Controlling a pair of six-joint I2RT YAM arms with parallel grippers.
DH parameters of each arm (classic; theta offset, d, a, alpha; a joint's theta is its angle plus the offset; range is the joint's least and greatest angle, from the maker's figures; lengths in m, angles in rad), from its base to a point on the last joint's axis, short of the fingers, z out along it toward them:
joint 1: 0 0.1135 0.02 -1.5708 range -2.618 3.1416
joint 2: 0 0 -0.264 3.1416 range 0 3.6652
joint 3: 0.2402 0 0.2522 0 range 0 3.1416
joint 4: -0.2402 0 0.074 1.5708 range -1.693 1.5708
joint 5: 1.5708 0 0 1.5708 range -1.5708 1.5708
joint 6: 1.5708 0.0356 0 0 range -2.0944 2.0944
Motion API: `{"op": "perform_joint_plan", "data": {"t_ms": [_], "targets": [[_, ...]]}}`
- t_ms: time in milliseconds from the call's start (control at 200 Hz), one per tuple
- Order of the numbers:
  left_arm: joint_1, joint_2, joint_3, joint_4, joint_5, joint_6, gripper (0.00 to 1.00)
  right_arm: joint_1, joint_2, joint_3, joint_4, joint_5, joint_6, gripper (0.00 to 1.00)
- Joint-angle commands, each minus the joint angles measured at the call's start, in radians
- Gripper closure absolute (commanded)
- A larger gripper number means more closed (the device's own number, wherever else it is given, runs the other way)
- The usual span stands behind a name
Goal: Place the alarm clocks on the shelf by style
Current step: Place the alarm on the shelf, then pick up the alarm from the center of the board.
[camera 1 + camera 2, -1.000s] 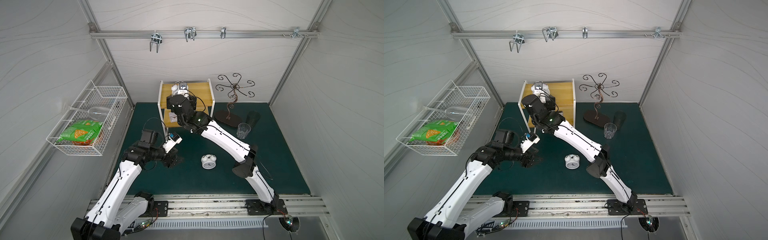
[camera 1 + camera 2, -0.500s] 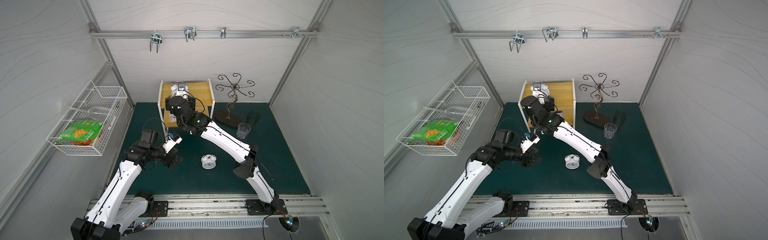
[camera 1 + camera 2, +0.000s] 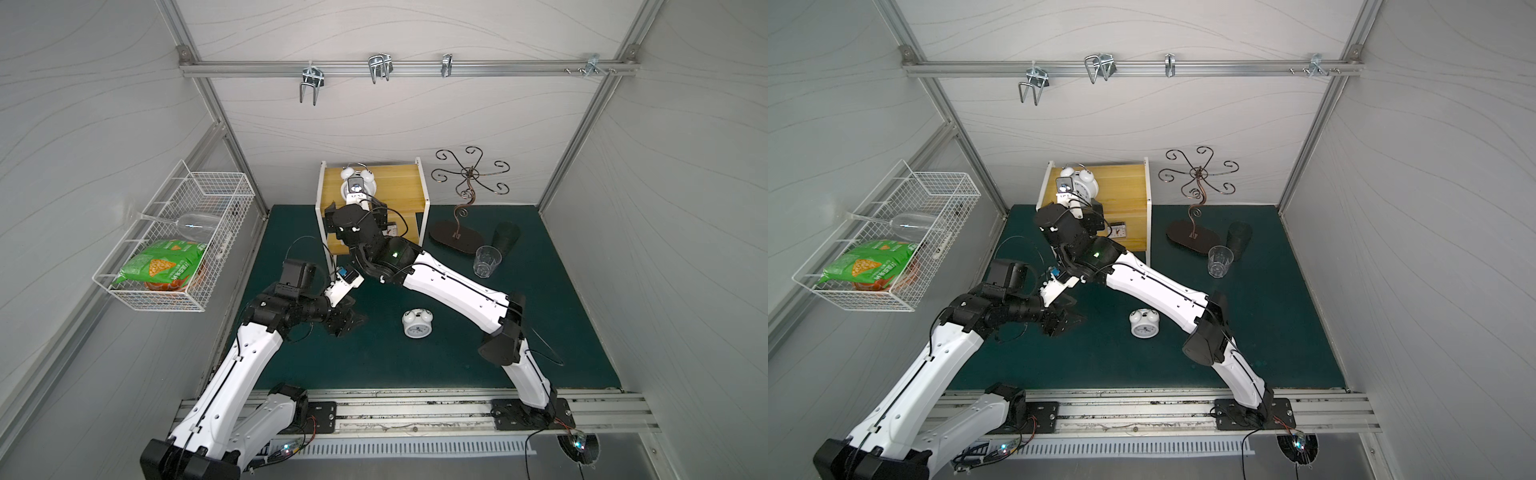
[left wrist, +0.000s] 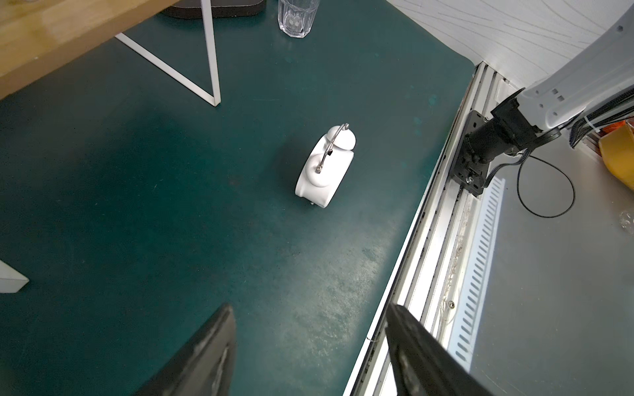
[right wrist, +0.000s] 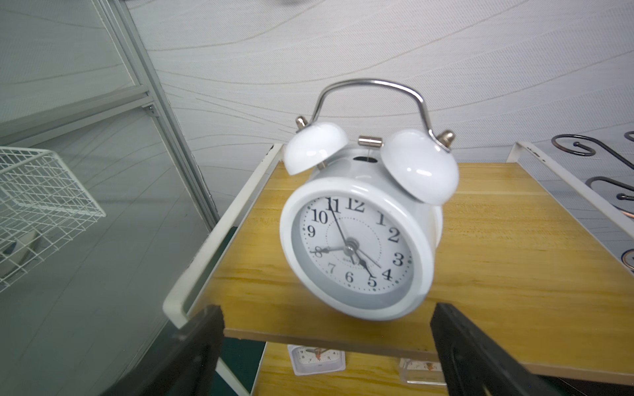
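Shelf (image 3: 1125, 199): upper centre, against the back wall (image 3: 1142, 116).
Top board (image 3: 1121, 178): I see a round clock (image 3: 1082, 187) at its left end.
Lower board (image 3: 1136, 241): a small square clock (image 3: 1118, 230).
Mat (image 3: 1266, 332): I see a second round clock (image 3: 1143, 324), dial showing, centre frame.

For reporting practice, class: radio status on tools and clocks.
Left tool, right tool open, empty. On shelf: round clock up top, square clocks below. Second round clock on mat, nothing blocking it.
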Motion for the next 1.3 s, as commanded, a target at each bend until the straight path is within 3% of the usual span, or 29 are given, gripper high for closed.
{"op": "perform_joint_plan", "data": {"t_ms": [0,125,605,750,1030,1295], "targets": [[0.001,-0.017,0.007,0.032,0.023,0.009,0.28,0.011,-0.105,-0.051,0.023,0.02,-0.01,0.01],[0.001,-0.016,0.009,0.027,0.026,0.013,0.28,0.015,-0.216,-0.178,-0.024,0.003,0.02,0.01],[0.001,0.001,0.009,0.06,0.023,-0.014,0.27,0.005,-0.797,-0.944,-0.102,-0.191,0.206,0.01],[0.001,0.007,0.002,0.082,0.002,-0.03,0.27,0.025,-0.93,-1.153,-0.073,-0.19,0.28,0.01],[0.001,0.015,-0.017,0.09,0.001,-0.032,0.27,0.121,-1.045,-1.429,0.019,-0.154,0.383,0.01],[-0.001,0.012,-0.027,0.085,0.021,-0.026,0.26,0.282,-1.019,-1.569,0.052,0.012,0.516,0.01]]}}
